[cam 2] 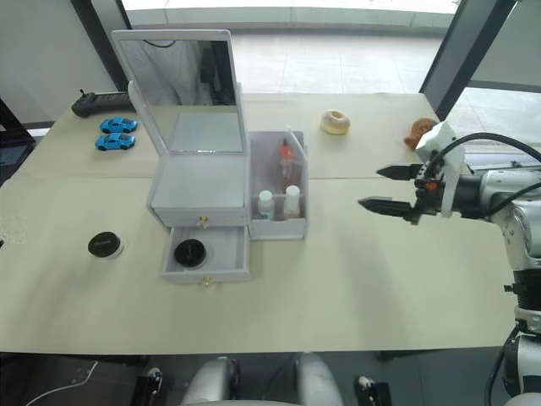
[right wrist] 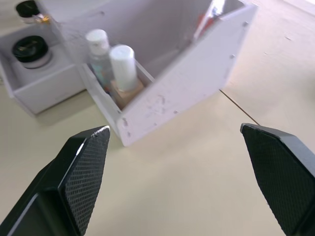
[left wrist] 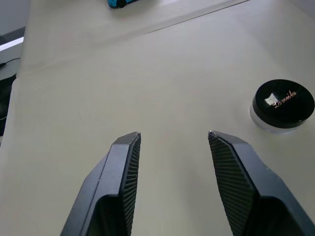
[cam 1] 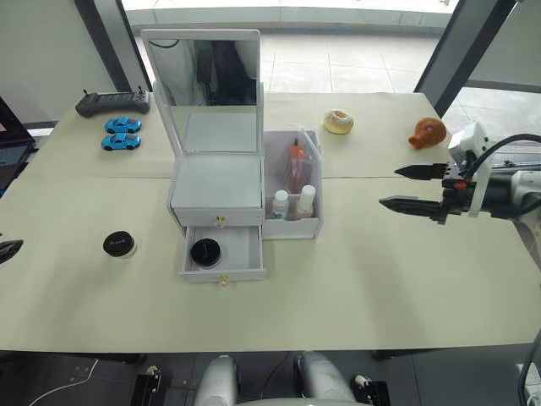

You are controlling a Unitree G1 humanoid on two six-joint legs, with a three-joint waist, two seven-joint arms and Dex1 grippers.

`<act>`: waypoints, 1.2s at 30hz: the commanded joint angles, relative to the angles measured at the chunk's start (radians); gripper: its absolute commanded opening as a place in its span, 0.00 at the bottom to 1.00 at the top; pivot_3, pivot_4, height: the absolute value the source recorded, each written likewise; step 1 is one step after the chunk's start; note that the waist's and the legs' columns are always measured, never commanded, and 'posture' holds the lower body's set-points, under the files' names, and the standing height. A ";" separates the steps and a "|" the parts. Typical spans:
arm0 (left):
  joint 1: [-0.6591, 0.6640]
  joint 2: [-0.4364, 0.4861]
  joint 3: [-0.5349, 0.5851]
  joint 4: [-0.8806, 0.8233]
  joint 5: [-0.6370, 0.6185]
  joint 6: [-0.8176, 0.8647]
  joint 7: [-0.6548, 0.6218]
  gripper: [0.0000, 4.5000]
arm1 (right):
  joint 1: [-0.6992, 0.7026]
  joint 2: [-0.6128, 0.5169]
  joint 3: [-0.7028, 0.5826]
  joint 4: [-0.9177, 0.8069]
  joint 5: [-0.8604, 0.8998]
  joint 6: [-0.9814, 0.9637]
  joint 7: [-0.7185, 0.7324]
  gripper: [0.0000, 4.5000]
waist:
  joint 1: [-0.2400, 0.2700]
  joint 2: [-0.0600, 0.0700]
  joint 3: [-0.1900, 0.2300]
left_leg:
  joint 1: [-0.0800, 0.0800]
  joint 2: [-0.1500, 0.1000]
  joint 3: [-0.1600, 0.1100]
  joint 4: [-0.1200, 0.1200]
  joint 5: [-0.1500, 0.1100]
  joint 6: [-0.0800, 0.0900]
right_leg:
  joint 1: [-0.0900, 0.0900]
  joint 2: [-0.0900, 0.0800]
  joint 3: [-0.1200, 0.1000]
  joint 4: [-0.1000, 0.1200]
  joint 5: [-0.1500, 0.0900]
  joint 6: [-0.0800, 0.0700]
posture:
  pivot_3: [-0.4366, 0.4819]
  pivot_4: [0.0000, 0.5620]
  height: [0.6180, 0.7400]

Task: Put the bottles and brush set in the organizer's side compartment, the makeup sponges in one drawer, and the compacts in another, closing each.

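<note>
Bright, even daylight comes from the windows beyond the far edge of the table [cam 1: 380, 279], washing out the floor there. Shadows are soft: a faint one lies near the organizer [cam 1: 218, 190]. The mirror [cam 1: 203, 68] reflects dimly. The compact lid [left wrist: 283, 101] shows a small glare. The right wrist view looks slightly soft, perhaps motion blur

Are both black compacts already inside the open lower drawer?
No: one compact lies in the open lower drawer, the other compact sits on the table.
</note>
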 commanded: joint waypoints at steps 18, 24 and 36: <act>0.035 -0.064 0.108 -0.191 -0.105 0.067 0.047 0.99 | -0.002 0.035 -0.101 -0.006 0.066 0.011 0.087 1.00 | -0.008 0.006 -0.002 | 0.001 0.002 0.002 0.000 0.000 0.000 | 0.000 0.004 0.003 0.005 0.000 0.001 | 0.48 0.27 1.00; 0.210 -0.275 0.191 -0.595 -0.169 0.215 0.205 0.99 | -0.152 0.054 0.002 -0.286 0.215 0.225 0.135 1.00 | -0.013 0.005 -0.002 | 0.001 0.002 0.000 0.001 0.000 0.000 | 0.000 0.003 0.004 0.009 0.000 0.001 | 0.48 0.27 1.00; 0.292 -0.598 0.008 -0.888 -0.117 0.330 0.514 0.99 | -0.446 0.216 0.224 -0.199 0.007 0.030 0.205 1.00 | -0.002 -0.005 -0.005 | 0.001 0.000 -0.004 0.002 0.000 0.000 | 0.000 0.001 0.001 0.008 0.000 0.000 | 0.48 0.27 1.00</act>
